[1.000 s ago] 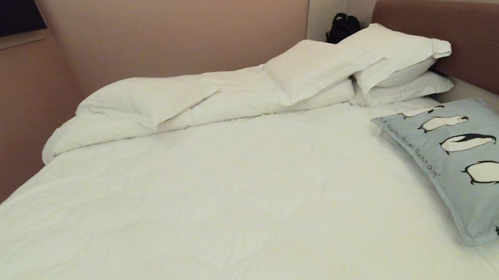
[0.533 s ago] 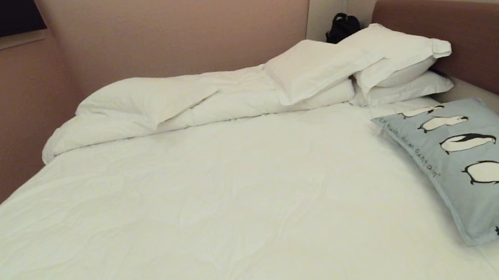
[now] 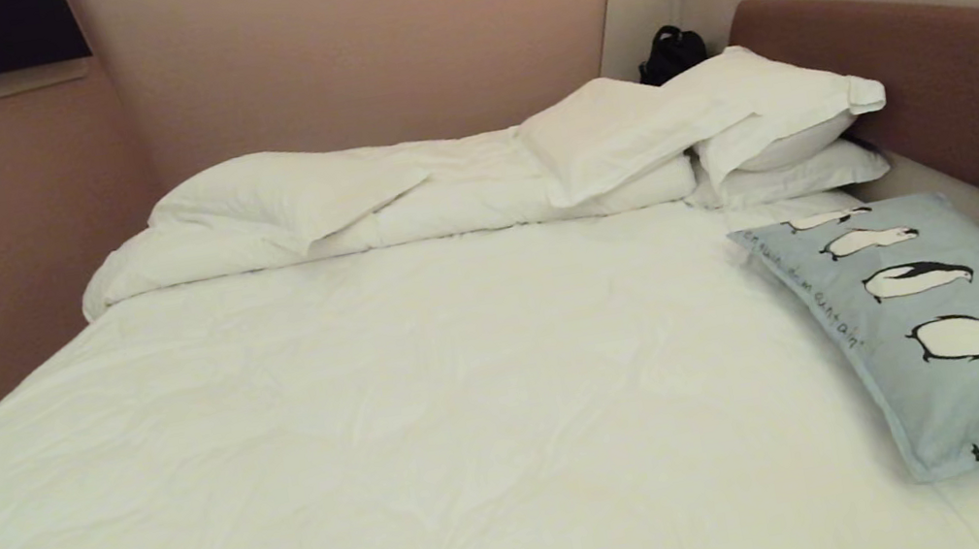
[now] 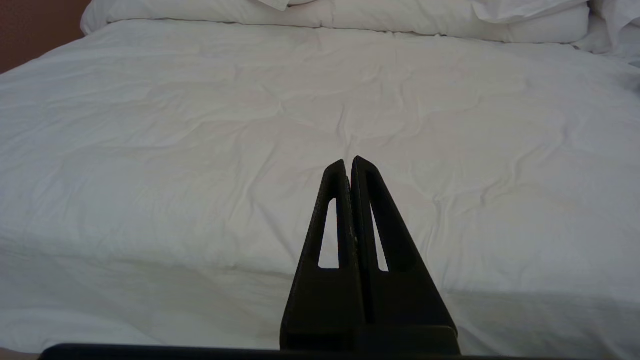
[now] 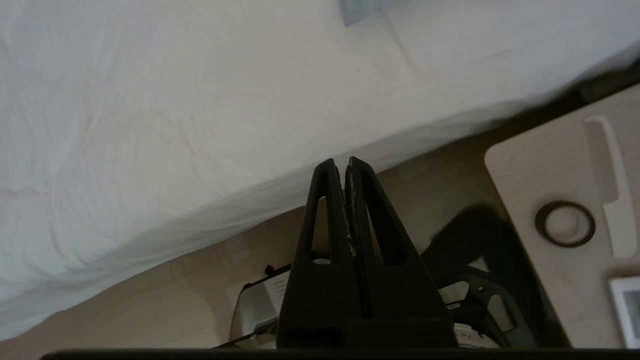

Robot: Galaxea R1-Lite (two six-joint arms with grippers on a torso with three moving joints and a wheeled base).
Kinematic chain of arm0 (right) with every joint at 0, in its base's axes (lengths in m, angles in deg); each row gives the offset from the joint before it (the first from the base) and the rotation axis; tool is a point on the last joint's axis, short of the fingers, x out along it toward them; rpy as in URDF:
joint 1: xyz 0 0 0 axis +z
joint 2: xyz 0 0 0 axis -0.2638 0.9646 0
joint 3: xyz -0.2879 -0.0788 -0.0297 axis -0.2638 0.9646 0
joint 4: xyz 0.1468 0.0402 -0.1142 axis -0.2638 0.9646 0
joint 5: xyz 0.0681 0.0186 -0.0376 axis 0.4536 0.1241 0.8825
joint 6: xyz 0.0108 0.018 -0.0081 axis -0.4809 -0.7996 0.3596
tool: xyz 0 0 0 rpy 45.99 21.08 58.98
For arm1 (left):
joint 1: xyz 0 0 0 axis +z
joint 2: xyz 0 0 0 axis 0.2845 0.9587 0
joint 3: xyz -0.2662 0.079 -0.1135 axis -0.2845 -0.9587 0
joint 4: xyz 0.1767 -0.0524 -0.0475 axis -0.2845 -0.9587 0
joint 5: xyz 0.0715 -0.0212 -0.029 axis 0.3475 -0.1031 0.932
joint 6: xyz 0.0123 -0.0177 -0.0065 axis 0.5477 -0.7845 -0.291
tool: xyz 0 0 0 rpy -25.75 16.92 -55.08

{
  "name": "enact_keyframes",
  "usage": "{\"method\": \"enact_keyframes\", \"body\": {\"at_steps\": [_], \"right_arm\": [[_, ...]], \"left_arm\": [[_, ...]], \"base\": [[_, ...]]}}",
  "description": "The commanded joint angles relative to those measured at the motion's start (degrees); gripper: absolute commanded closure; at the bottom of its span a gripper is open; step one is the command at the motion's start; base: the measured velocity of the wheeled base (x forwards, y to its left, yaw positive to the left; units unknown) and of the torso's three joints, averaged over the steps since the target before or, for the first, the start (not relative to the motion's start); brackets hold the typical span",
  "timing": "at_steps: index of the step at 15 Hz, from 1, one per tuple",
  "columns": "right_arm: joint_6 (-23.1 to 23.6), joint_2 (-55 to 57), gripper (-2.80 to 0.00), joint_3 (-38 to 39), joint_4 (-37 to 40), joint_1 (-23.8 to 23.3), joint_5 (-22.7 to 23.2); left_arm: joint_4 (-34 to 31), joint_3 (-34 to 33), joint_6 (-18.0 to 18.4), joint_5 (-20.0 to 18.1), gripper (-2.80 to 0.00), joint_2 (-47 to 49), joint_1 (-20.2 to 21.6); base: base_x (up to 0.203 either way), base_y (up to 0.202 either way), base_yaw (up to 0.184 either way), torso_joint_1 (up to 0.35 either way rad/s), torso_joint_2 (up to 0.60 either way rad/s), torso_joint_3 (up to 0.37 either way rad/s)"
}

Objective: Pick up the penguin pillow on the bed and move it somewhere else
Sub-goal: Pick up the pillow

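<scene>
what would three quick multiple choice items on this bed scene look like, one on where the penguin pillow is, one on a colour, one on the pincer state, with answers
1. Where does the penguin pillow lie on the bed?
A. along the right side, near the brown headboard
B. in the middle of the sheet
C. on top of the folded duvet

2. What colour is the penguin pillow's fabric?
A. plain white
B. light blue
C. brown

3. How do the jaws of the left pincer and the right pincer stand?
A. both wide open
B. both shut and empty
C. right shut on the pillow

Answers:
1. A: the head view shows it on the right side of the sheet, in front of the stacked white pillows.
2. B: pale blue cloth with black-and-white penguins.
3. B: in each wrist view the tips meet with nothing between them.
</scene>
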Motion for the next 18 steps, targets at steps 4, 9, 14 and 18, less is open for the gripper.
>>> {"method": "enact_keyframes", "body": {"at_steps": [4, 9, 14, 18], "right_arm": [[12.6, -21.1, 0.00, 6.3, -9.6, 2.5, 3.3], [14.8, -28.8, 0.00, 7.5, -9.2, 2.7, 8.9], [12.0, -32.9, 0.00, 7.3, -5.9, 6.9, 12.9], [12.6, -36.1, 0.00, 10.2, -5.3, 6.9, 12.2]], "left_arm": [[0.1, 0.0, 0.0, 0.0, 0.00, 0.0, 0.0], [0.1, 0.0, -0.1, 0.0, 0.00, 0.0, 0.0], [0.1, 0.0, -0.1, 0.0, 0.00, 0.0, 0.0], [0.1, 0.0, 0.0, 0.0, 0.00, 0.0, 0.0]], "base": [[0.000, 0.000, 0.000, 0.000, 0.00, 0.000], [0.000, 0.000, 0.000, 0.000, 0.00, 0.000], [0.000, 0.000, 0.000, 0.000, 0.00, 0.000], [0.000, 0.000, 0.000, 0.000, 0.00, 0.000]]}}
